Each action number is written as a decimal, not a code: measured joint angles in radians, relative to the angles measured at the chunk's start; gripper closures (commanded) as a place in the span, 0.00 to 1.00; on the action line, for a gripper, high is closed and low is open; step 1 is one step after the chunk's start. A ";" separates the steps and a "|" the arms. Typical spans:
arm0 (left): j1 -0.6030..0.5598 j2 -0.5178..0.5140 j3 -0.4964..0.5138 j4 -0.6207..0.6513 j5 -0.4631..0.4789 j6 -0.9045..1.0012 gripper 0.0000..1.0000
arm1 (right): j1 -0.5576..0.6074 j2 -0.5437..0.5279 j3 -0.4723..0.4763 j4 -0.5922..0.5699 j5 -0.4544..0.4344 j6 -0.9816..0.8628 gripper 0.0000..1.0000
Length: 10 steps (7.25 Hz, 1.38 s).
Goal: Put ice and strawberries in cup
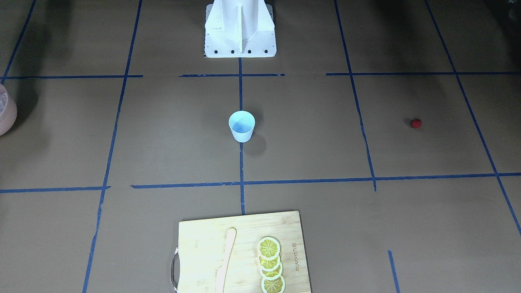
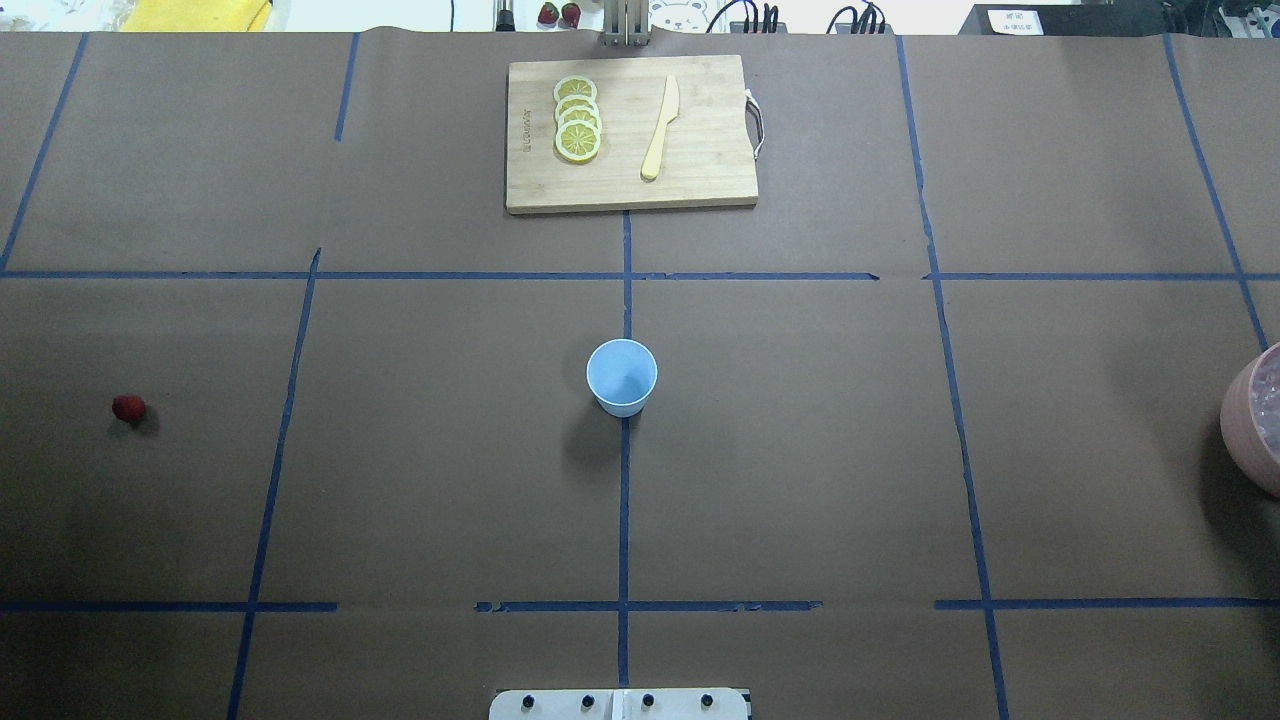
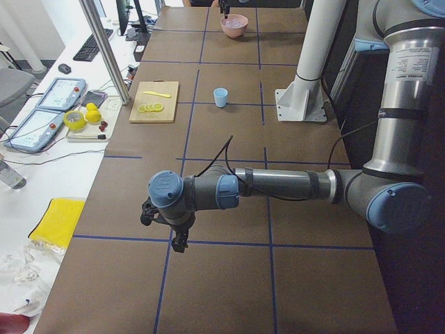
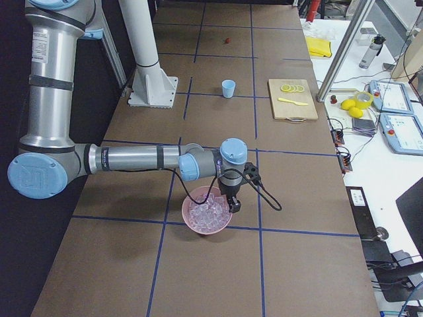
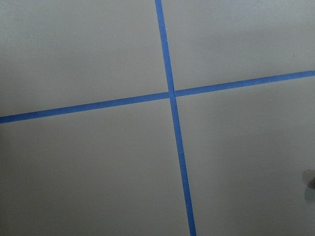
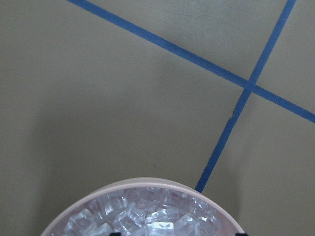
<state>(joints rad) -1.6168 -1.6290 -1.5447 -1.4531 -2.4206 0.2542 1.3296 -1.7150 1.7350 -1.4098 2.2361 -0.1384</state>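
The small pale blue tapered plastic cup [image 2: 621, 376] stands upright at the middle of the brown paper-covered tabletop [image 2: 800, 470], right on the central blue tape line. It is well apart from everything else, with broad brown paper on every side. The tiny round red strawberry [image 2: 128, 407] lies alone near the tabletop's left end. The clear glassy ice cubes [image 4: 205, 211] are heaped in a pinkish round bowl [image 4: 205, 232] at the right end.

The right end effector [image 4: 233, 207] hangs just above the bowl, on the side toward the operators' edge. It is open. The left end effector [image 3: 179, 243] points down over a tape crossing near the left end, and whether it is released or clenched I cannot tell.

At the middle of the operators' edge lies a wooden cutting board [image 2: 700, 180] bearing overlapped yellow lemon slices [image 2: 577, 118] and a pale wooden knife [image 2: 660, 128].
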 measured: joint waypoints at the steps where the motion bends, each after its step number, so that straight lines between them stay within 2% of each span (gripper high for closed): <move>1: 0.000 0.000 0.000 -0.003 0.000 0.000 0.00 | -0.012 -0.008 -0.001 0.000 -0.013 -0.001 0.28; 10: 0.000 0.001 0.001 -0.010 0.000 0.000 0.00 | -0.084 -0.017 -0.015 -0.003 -0.052 -0.001 0.34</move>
<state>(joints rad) -1.6170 -1.6277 -1.5433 -1.4634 -2.4206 0.2547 1.2458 -1.7317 1.7200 -1.4126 2.1838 -0.1395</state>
